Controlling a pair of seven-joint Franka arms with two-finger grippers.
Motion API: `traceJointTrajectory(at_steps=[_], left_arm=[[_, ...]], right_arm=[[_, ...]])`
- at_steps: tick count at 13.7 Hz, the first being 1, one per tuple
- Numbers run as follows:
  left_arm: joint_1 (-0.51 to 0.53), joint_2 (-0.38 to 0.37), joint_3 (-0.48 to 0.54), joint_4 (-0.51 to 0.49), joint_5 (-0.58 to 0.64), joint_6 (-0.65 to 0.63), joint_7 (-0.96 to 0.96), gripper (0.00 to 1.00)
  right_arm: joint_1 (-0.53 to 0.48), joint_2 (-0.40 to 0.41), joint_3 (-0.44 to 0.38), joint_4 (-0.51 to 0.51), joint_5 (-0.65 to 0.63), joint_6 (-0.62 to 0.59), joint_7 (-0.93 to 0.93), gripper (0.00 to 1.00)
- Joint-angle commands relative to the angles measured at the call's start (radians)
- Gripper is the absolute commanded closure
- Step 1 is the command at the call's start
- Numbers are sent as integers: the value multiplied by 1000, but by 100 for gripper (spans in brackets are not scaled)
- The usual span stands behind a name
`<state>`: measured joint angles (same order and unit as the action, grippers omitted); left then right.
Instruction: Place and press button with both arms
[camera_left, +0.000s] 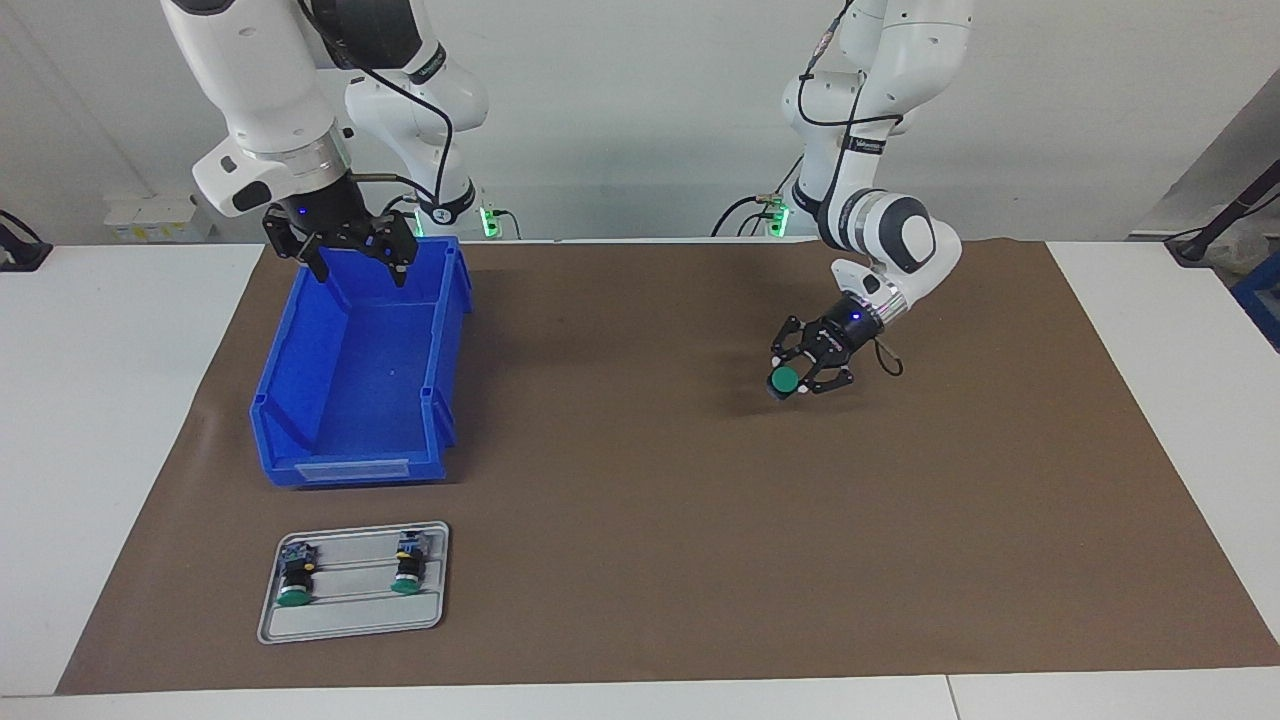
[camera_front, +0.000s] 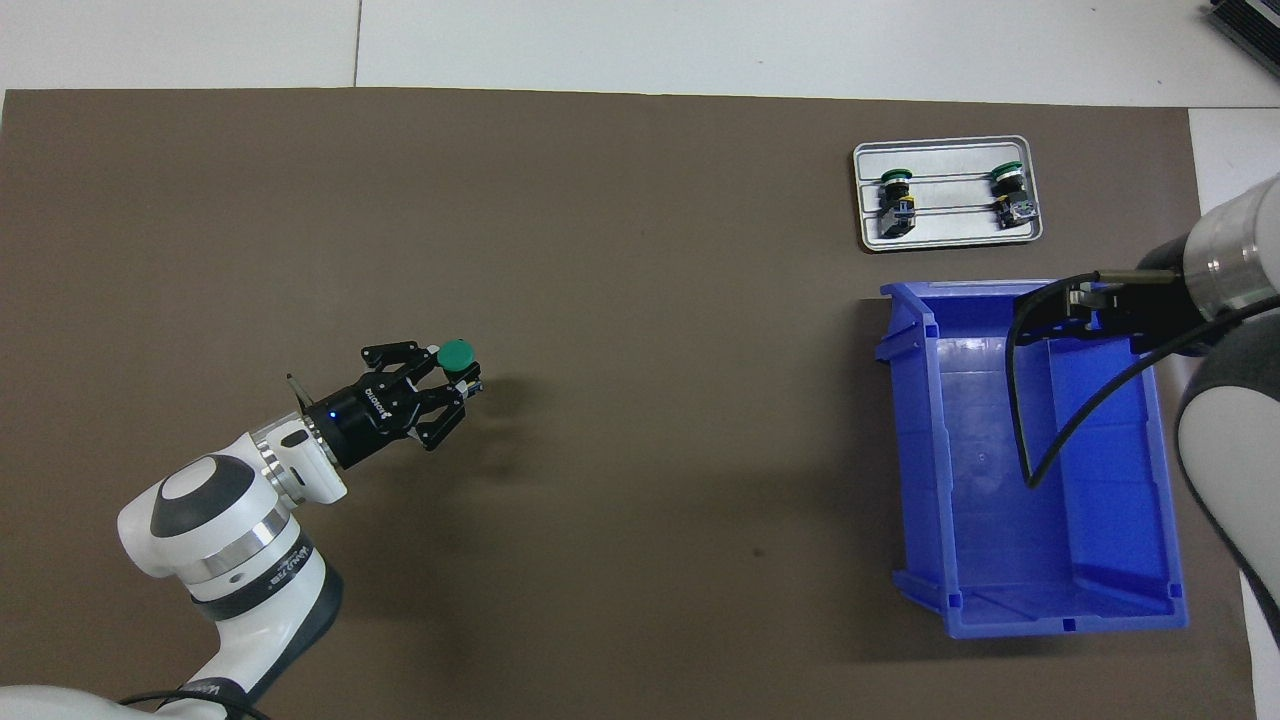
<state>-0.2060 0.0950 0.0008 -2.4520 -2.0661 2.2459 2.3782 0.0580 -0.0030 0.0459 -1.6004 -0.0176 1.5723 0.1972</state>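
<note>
The button has a round dark-green cap, and my left gripper is shut on its dark body. In the overhead view the button's green cap shows at the tip of the left gripper. The button hangs low over the brown mat, toward the left arm's end of the table, and it does not touch the mat. My right gripper stands open with nothing in it, over the end of the blue bin farthest from the robots. From overhead the right gripper shows over the bin.
A grey tray lies farther from the robots than the bin, holding two other green-capped buttons. The tray shows in the overhead view too. White tabletop borders the mat.
</note>
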Motion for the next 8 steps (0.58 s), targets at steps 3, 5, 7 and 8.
traceJointTrajectory(at_steps=[3,5,7,8], left_arm=[[-61,77,11,30,-95,-55,148,87],[-81,81,11,2,-97,-83,199,86],[-92,77,11,-30,-95,-95,263,86],[-92,71,11,-45,-95,-121,280,86]], right_arm=[[-13,-15,8,-19,22,6,11,0],[-14,-15,8,-19,22,6,13,0],[-12,-15,8,-19,22,6,11,0],[-12,-15,8,-19,22,6,11,0]])
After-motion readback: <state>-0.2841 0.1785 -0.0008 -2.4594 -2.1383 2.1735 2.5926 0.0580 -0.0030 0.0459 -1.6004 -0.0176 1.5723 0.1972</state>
